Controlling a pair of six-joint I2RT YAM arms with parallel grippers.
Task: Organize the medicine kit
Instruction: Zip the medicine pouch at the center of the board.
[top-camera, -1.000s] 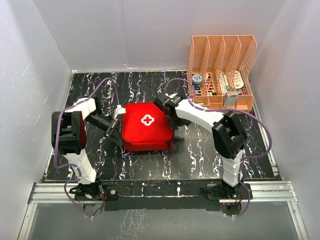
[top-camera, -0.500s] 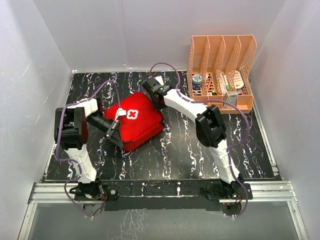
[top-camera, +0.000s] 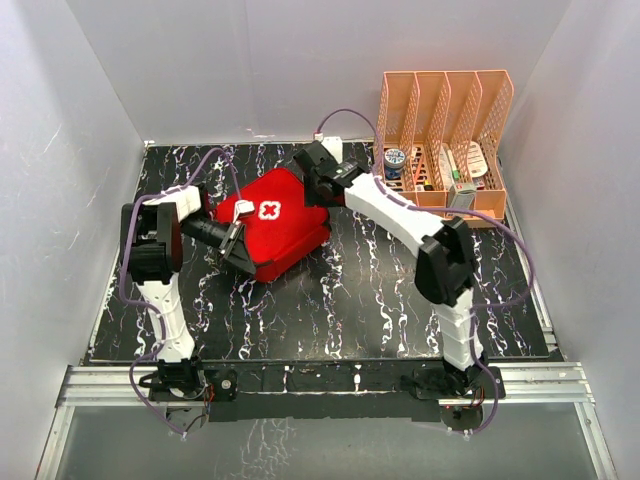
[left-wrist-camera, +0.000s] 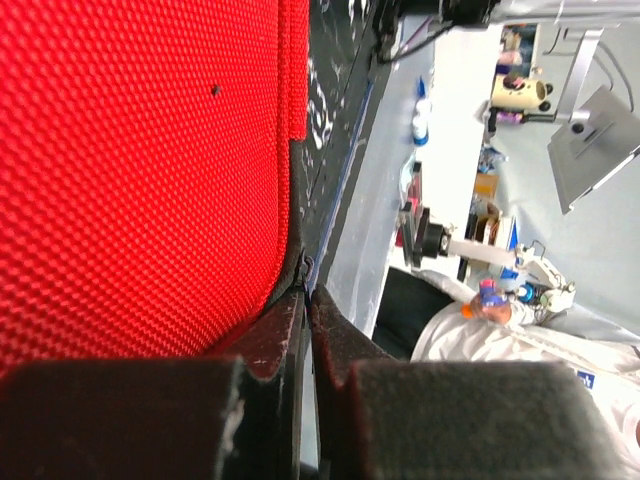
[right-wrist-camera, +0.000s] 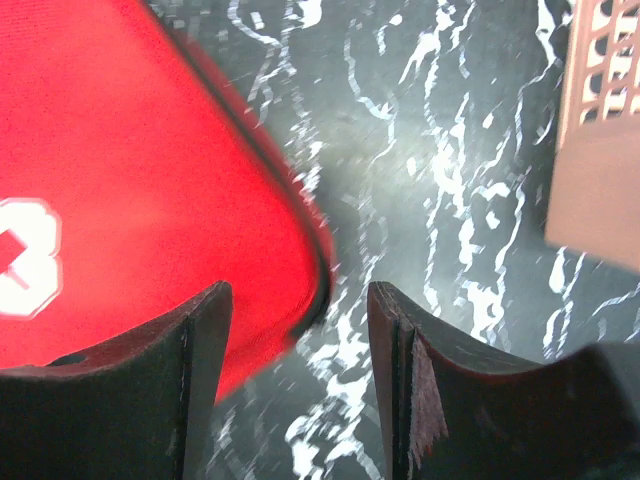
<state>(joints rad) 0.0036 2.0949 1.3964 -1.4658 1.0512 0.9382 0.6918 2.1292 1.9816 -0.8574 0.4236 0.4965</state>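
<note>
Unzipping is seemingly being started: left of the orange-pink plastic file rack (top-camera: 445, 100), the red fabric zip case (top-camera: 285, 235) is being pinched by the closed left gripper (left-wrist-camera: 308, 300); bracing by the empty, half-open right gripper (right-wrist-camera: 300, 305) is needed next.

The red soft fabric zip case (right-wrist-camera: 130, 170) fills the upper left, with part of its white cross (right-wrist-camera: 25, 255) showing at the left edge (the rest is cut off). Its rounded, dark-edged corner shows in the gap of the right gripper (right-wrist-camera: 300, 310), whose two dark fingers (right-wrist-camera: 195, 380) stand well apart, pinching nothing. Black tabletop veined with white (right-wrist-camera: 450, 200) lies beneath. A corner of the orange-pink perforated plastic rack (right-wrist-camera: 600, 150) sits at the right edge, apart from the case.
</note>
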